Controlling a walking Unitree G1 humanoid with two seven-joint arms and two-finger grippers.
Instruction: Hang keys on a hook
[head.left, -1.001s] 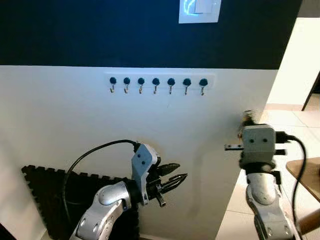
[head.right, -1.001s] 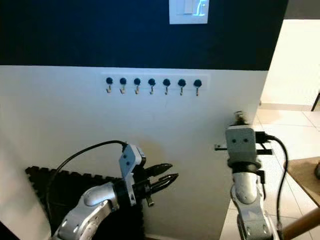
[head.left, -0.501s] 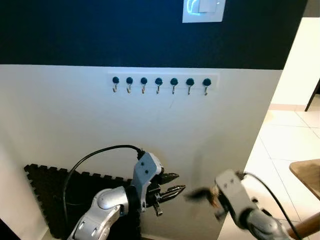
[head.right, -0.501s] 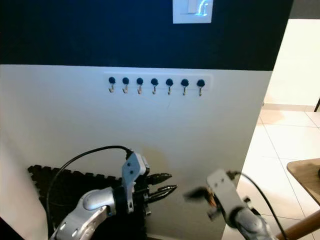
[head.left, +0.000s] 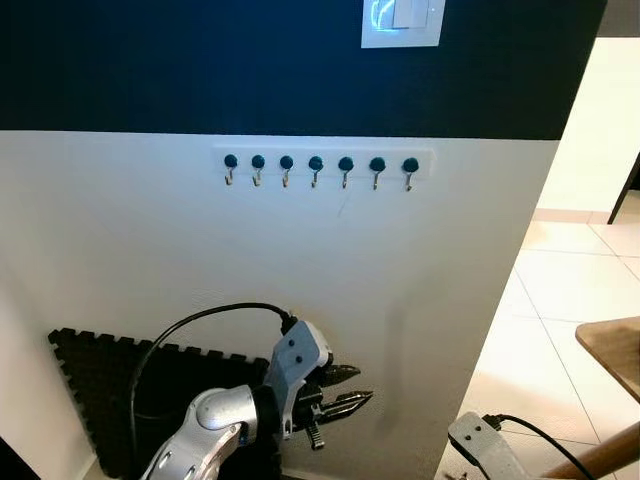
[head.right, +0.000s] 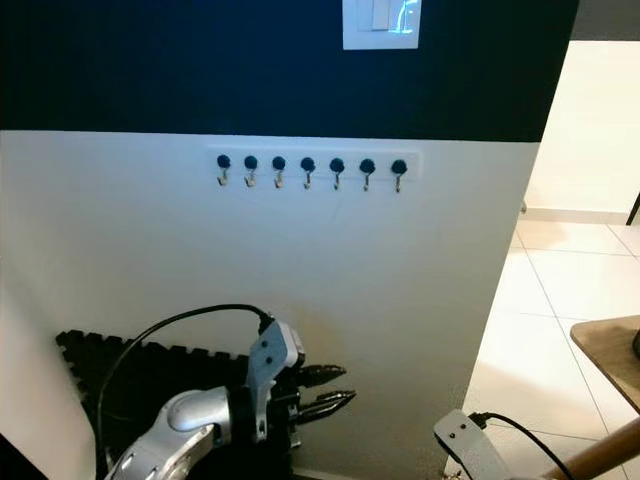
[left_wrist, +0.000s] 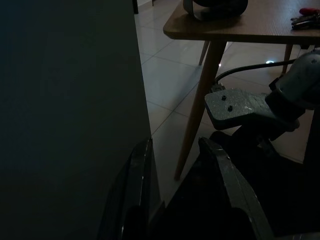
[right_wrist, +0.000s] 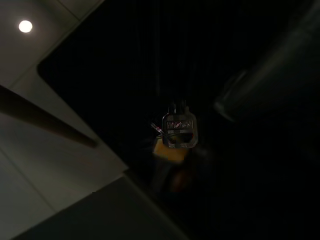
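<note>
A white rail of seven dark-knobbed metal hooks (head.left: 318, 163) runs level across the white lower wall (head.left: 120, 260), just under the edge of the dark blue upper band (head.left: 150, 60), where a white switch plate (head.left: 402, 22) sits. All seven hooks hang bare, with open wall below them. The wall ends in a vertical corner at the right; past it lies pale tiled floor (head.left: 575, 300) and the corner of a wooden worktop (head.left: 612, 345) on slanted legs. A black foam mat (head.left: 110, 385) leans low at the left.

The left gripper (head.left: 345, 393) is held low by the wall, its jaws slightly spread and holding nothing. The right arm (head.left: 483, 448) is low at the frame's bottom edge.

In the dark right wrist view, a silver key with an orange tag (right_wrist: 177, 134) sits between the right gripper's black fingers, which seem to pinch it. Which way its long axis runs cannot be told.
</note>
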